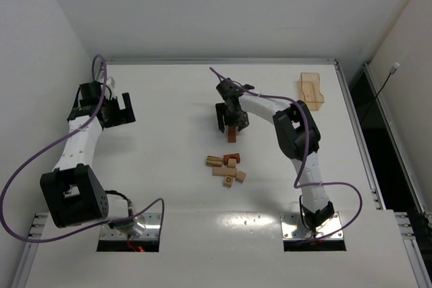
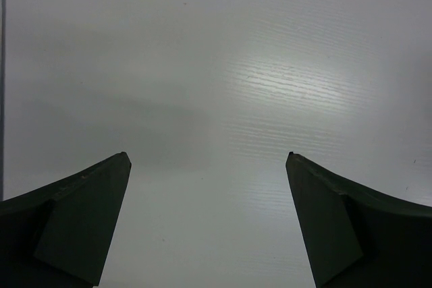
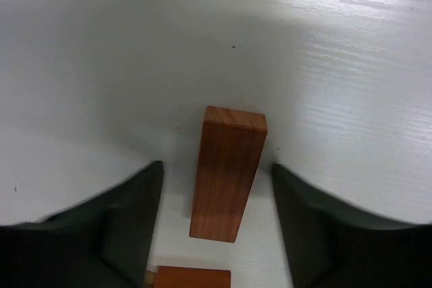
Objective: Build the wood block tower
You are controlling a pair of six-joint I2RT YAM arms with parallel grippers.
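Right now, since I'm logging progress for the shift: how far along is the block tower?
Barely started. Done: one reddish-brown bar lies flat on the table, apart from the others. In hand: nothing; the right hand straddles that bar, open, with gaps on both sides, and the left hand is open, holding nothing. Left: the loose blocks lie in a cluster, unstacked.

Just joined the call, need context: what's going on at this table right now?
The right end effector straddles a reddish-brown bar lying flat on the table, jaws open with a gap on each side, so it isn't gripped. The other wood blocks lie in a loose cluster closer to the near edge; no tower stands yet. The left end effector hangs open over bare table.
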